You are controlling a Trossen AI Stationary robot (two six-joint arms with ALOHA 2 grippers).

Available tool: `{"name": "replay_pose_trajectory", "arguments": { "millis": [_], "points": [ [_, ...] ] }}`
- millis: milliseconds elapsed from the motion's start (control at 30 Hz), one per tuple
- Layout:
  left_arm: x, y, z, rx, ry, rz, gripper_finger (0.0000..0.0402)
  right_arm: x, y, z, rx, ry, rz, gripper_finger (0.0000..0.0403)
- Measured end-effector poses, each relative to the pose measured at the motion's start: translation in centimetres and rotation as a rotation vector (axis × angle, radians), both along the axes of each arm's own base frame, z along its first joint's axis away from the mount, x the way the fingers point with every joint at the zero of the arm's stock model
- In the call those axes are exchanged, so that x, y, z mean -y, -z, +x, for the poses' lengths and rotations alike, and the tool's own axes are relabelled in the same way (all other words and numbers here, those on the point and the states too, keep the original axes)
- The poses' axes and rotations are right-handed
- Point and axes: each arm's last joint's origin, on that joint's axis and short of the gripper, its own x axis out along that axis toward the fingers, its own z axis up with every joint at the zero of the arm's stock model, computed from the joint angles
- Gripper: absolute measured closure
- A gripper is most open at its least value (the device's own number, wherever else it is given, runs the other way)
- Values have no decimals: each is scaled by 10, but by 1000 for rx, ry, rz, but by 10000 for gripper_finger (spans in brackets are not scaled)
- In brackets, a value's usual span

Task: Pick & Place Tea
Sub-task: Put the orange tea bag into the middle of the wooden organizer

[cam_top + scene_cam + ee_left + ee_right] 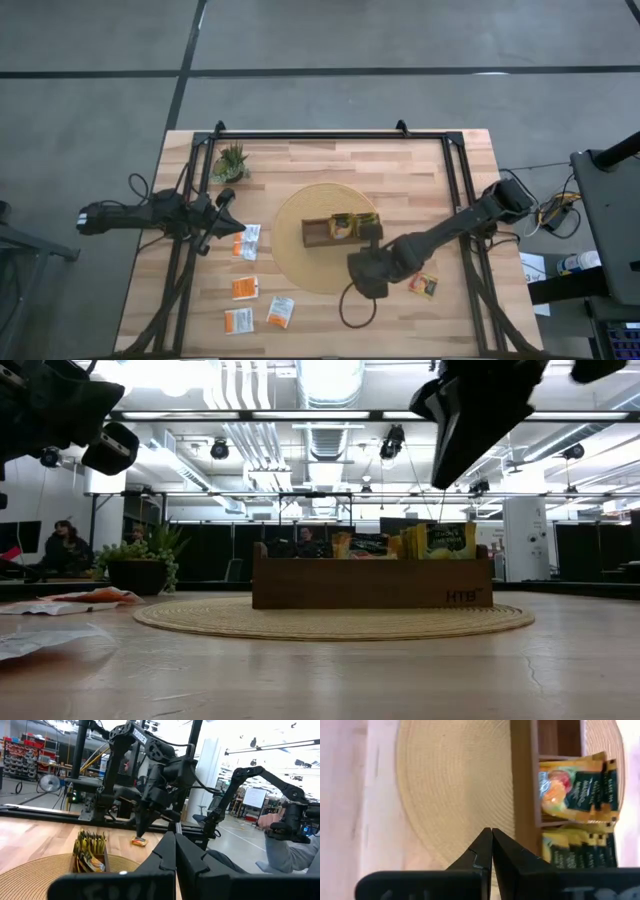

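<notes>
The right tool [491, 837] hangs clenched and empty above the mat [300, 250], beside the tray [318, 232] holding several sachets [575, 785]. More sachets [246, 242] lie loose on the counter [330, 160]. The left tool [175, 842], also clenched, waits near the plant [231, 160].

1. The high view looks straight down on the whole worktop [330, 310], with the wooden tray [318, 232] near its middle.
2. The low view sits at worktop height, facing level across the woven mat [335, 620] to the tray's long side.
3. The left wrist view faces the tray's end from well off.
4. The right wrist view looks down close over the tray and mat, which all four views share.
</notes>
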Motion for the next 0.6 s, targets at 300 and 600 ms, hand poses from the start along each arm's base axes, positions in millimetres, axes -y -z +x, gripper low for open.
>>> {"name": "replay_pose_trajectory", "arguments": {
  "millis": [300, 600],
  "points": [
    [0, 0, 0, -1, 0, 0, 402, -15, 1, -25, -162, 64, 46, 394],
    [0, 0, 0, -2, 0, 0, 402, -27, 2, -60, -404, 95, 2, 394]
  ]
}}
